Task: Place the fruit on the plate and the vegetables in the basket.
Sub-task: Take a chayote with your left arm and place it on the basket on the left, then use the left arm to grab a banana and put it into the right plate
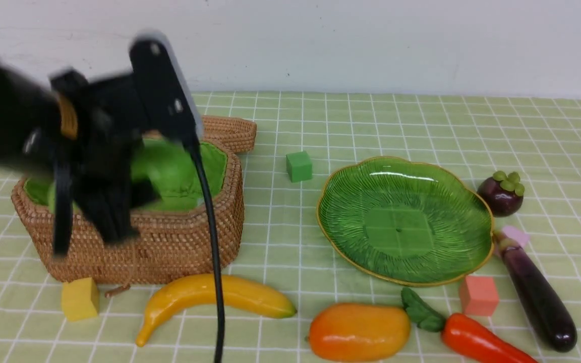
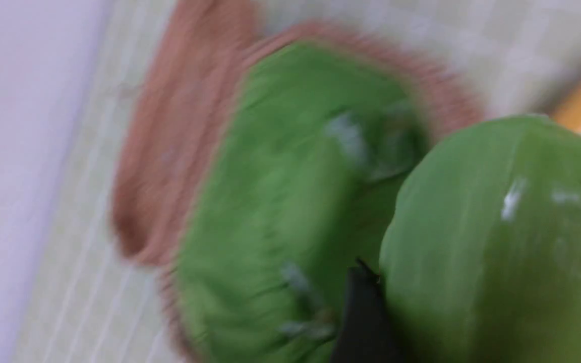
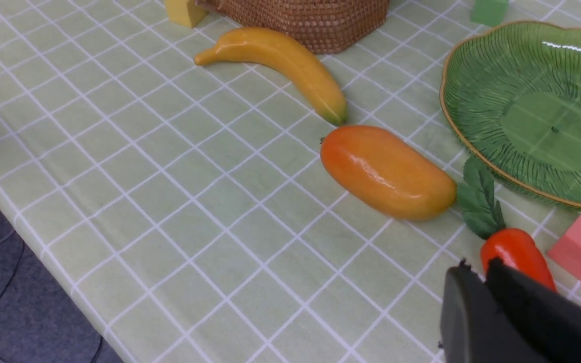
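Observation:
My left gripper (image 1: 94, 232), blurred by motion, hangs over the wicker basket (image 1: 169, 242), shut on the ridged light-green gourd (image 2: 497, 227). One black finger (image 2: 366, 312) presses its side; the other is hidden. The gourd (image 1: 169, 174) sits over the green lining. The green plate (image 1: 406, 217) holds nothing. On the cloth lie the banana (image 1: 220, 297), mango (image 1: 358, 330), carrot (image 1: 477, 340), eggplant (image 1: 537, 292) and mangosteen (image 1: 501, 194). My right gripper (image 3: 474, 267) is shut, empty, well above the carrot (image 3: 515, 254), near the mango (image 3: 386, 171).
Foam cubes lie about: green (image 1: 298, 166) behind the plate, yellow (image 1: 79, 298) by the basket's front, salmon (image 1: 478, 295) between plate and eggplant. The basket lid (image 1: 230, 131) lies open behind. A black cable (image 1: 212, 252) hangs across the basket. The table edge (image 3: 43, 262) drops off near the right arm.

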